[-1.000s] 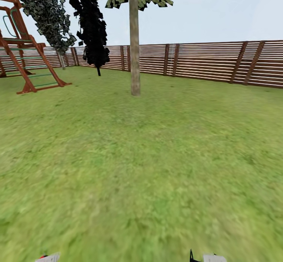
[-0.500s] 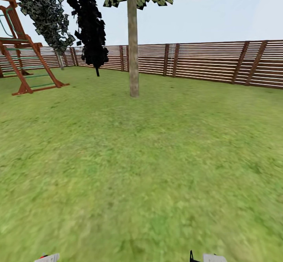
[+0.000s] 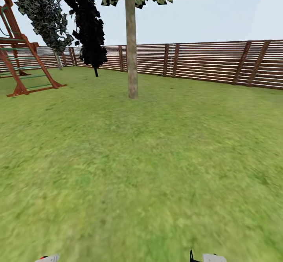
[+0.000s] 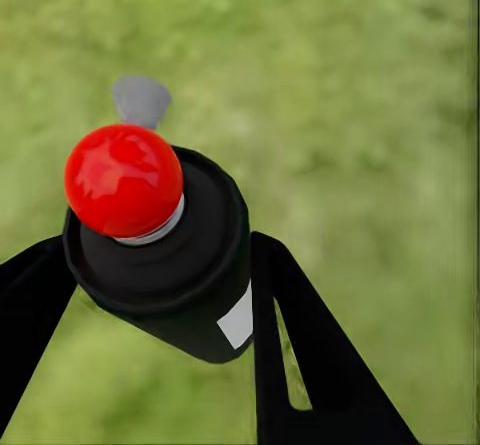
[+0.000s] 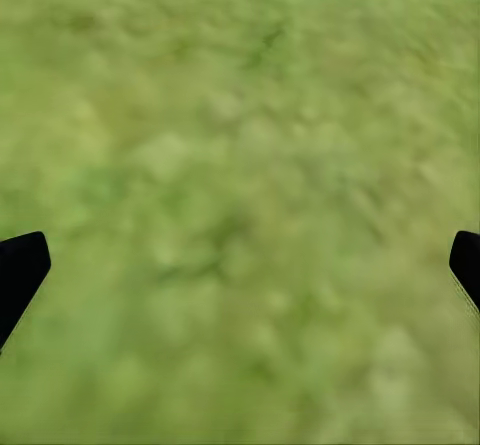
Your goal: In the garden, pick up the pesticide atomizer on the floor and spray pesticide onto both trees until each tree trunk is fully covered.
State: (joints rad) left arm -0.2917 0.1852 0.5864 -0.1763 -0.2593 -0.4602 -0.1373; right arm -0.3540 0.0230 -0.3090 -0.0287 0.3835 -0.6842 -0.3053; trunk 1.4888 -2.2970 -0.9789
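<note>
- The left gripper (image 4: 160, 295) is clamped on the pesticide atomizer (image 4: 165, 255), black fingers pressed to both sides of its dark body, red cap on top, grass below.
- The right gripper (image 5: 240, 265) is spread wide, nothing between the fingertips, just blurry lawn (image 3: 157, 167).
- Head view: a tree trunk (image 3: 131, 57) stands straight ahead across the grass, wooden fence (image 3: 212, 61) behind, a red climbing frame (image 3: 23, 65) off to the left.

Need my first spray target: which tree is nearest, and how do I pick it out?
Look straight ahead to the fence. On the lawn before it stands one bare grey-brown trunk, near centre. Unlike the black tree and leaning tree by the fence, it stands alone, closer and thicker.
</note>
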